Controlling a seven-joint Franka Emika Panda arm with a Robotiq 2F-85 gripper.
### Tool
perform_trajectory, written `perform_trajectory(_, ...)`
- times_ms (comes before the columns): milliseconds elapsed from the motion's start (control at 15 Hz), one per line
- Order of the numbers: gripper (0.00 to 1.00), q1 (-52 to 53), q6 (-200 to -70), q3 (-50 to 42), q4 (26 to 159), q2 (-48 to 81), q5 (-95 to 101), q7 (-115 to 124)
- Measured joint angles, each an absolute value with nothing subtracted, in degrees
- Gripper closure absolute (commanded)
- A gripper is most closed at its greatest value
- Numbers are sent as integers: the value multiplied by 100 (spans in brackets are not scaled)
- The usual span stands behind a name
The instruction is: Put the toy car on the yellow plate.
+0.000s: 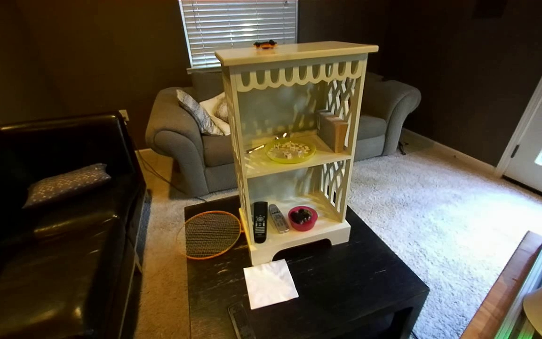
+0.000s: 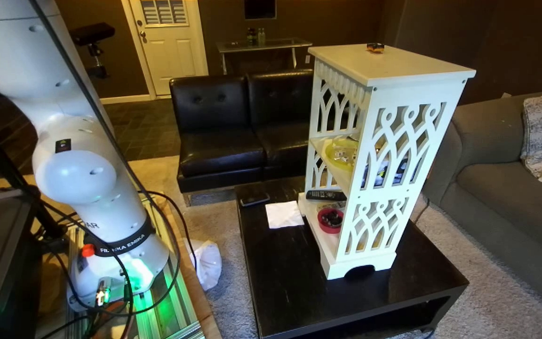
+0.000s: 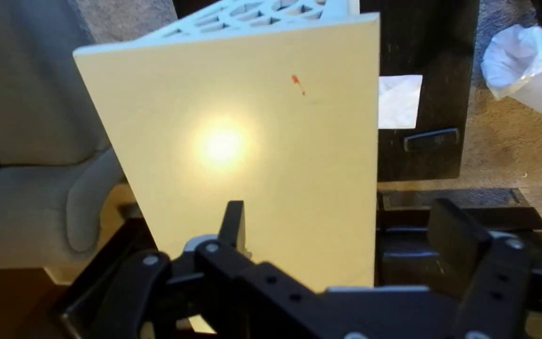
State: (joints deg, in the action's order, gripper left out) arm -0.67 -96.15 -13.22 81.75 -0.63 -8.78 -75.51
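There is one hand (image 3: 344,235), and in the wrist view its two fingers (image 3: 235,223) stand wide apart. Below the hand spreads the top board (image 3: 308,155) of one pale shelf (image 2: 417,92), with one small red mark (image 3: 295,80) on it. On this board, lower than the hand, one toy car (image 1: 265,44), dark and orange, rests in both exterior views; in the wrist view I cannot make it out surely. One level deeper under the hand, in the upper compartment, lies one yellow plate (image 1: 291,161); it bears pale pieces (image 1: 288,153), too many and too small for me to count. Near the plate stands one box-like block (image 1: 334,132). In the lower compartment, farther below the hand, there are one black remote (image 1: 260,221) and one grey remote (image 1: 279,219), so two in this place, and one pink bowl (image 1: 303,227) with dark things (image 1: 301,216) inside, whose number I cannot tell. The shelf stands on one black surface (image 1: 360,278), well below the hand. This surface carries also one white sheet (image 3: 399,101) and one long dark device (image 3: 431,140); in the wrist view both appear beyond the gap between the fingers. One orange-rimmed racket (image 1: 212,235) lies at its edge.
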Motion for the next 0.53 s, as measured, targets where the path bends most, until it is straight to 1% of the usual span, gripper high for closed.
perform_trajectory(267,0,-328,-9616,-1121,7588,648,-1716,-8435)
perform_trajectory(533,0,-751,-9617,-800,6877,1324,-2715,-8823)
